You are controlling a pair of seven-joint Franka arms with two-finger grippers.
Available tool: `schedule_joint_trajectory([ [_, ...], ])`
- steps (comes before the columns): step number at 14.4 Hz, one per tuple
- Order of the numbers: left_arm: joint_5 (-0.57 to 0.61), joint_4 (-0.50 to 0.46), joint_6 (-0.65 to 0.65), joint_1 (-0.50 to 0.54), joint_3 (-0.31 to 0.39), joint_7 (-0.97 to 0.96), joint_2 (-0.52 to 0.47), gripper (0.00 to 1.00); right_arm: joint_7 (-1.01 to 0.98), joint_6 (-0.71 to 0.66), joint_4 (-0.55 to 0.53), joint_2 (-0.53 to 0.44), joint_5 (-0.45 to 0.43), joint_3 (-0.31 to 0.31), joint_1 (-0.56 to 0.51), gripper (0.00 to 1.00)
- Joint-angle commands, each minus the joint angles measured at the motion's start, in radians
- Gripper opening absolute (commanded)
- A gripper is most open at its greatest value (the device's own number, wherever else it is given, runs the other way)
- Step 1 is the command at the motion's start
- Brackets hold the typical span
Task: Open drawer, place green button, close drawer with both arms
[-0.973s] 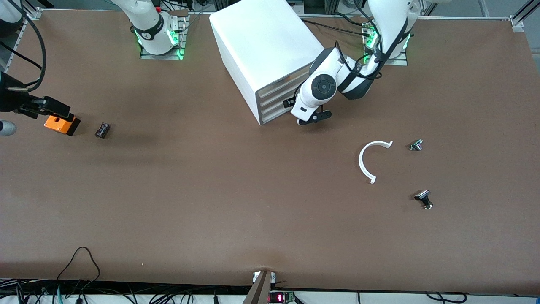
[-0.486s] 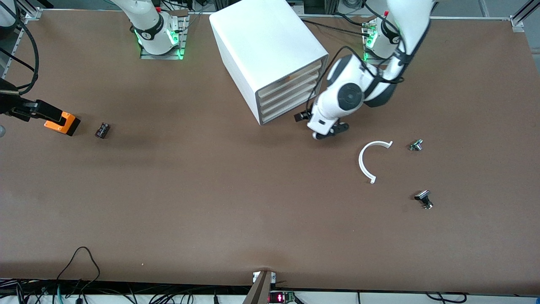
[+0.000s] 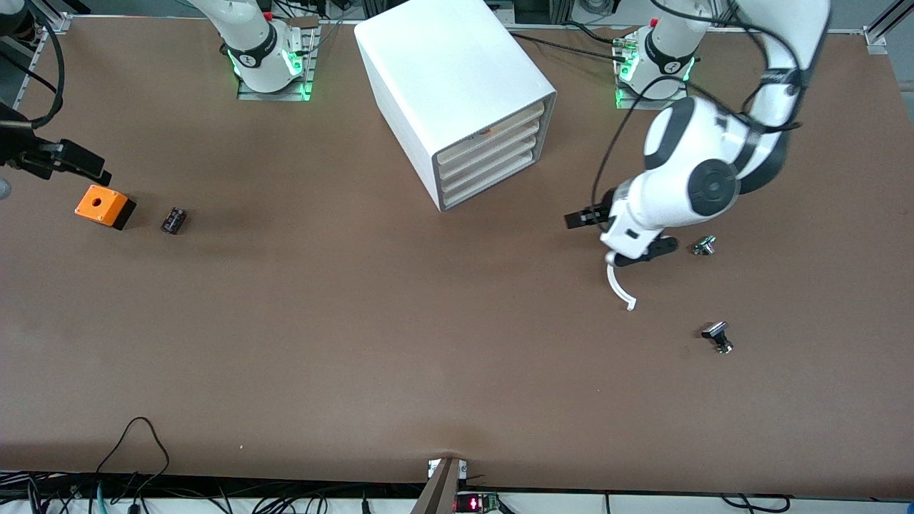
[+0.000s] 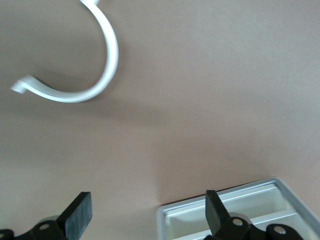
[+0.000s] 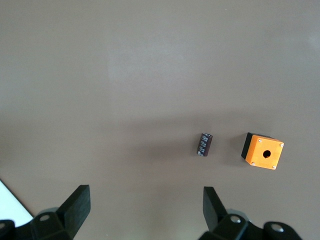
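The white cabinet [image 3: 457, 78] stands at the back middle with all four cream drawer fronts flush; the bottom drawer [image 3: 493, 187] is shut. A small green-capped button [image 3: 705, 245] lies toward the left arm's end of the table. My left gripper [image 3: 643, 253] is open and empty over the white arc [image 3: 620, 287], close beside the button; its wrist view [image 4: 147, 200] shows the arc [image 4: 107, 55] and a corner of the cabinet [image 4: 225, 210]. My right gripper [image 3: 89, 168] is open and empty by the orange box [image 3: 104, 206]; it also shows in its wrist view [image 5: 146, 195].
A black-capped silvery button [image 3: 717, 335] lies nearer the front camera than the green one. A small dark block [image 3: 173, 220] lies beside the orange box; the right wrist view shows both the block [image 5: 204, 144] and the box [image 5: 262, 151]. Cables run along the table's front edge.
My left gripper has swung away from the cabinet's drawer fronts toward the left arm's end and now hangs over the white arc. My right gripper has barely moved and is still by the orange box.
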Motion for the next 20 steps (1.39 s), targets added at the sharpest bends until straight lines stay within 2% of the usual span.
schedule_joint_trajectory([
  [1, 0.026, 0.018, -0.121, 0.035, 0.059, 0.186, -0.076, 1.00, -0.031, 0.005, -0.032, -0.017, -0.009, 0.008, -0.006, 1.00],
  [5, 0.069, 0.144, -0.245, 0.038, 0.182, 0.442, -0.102, 1.00, -0.029, 0.005, -0.030, -0.012, 0.006, 0.011, -0.004, 1.00],
  [7, 0.111, 0.196, -0.291, 0.040, 0.194, 0.528, -0.109, 1.00, -0.029, 0.000, -0.029, -0.011, 0.008, 0.013, -0.004, 1.00],
  [9, 0.178, 0.227, -0.316, 0.040, 0.196, 0.531, -0.142, 1.00, -0.035, 0.000, -0.010, -0.007, 0.005, 0.013, 0.000, 1.00],
  [11, 0.232, 0.216, -0.316, 0.040, 0.196, 0.530, -0.199, 1.00, -0.035, 0.000, 0.001, 0.000, 0.005, 0.013, 0.002, 1.00],
  [14, 0.238, 0.169, -0.314, 0.043, 0.196, 0.496, -0.266, 1.00, -0.032, 0.000, 0.002, 0.008, 0.006, 0.011, 0.000, 1.00],
  [15, 0.238, 0.166, -0.317, 0.042, 0.194, 0.446, -0.268, 1.00, -0.034, 0.000, 0.002, 0.008, 0.006, 0.011, 0.000, 1.00],
  [20, 0.237, 0.164, -0.308, 0.049, 0.188, 0.429, -0.264, 1.00, -0.034, 0.000, 0.002, 0.008, 0.003, 0.011, 0.000, 1.00],
])
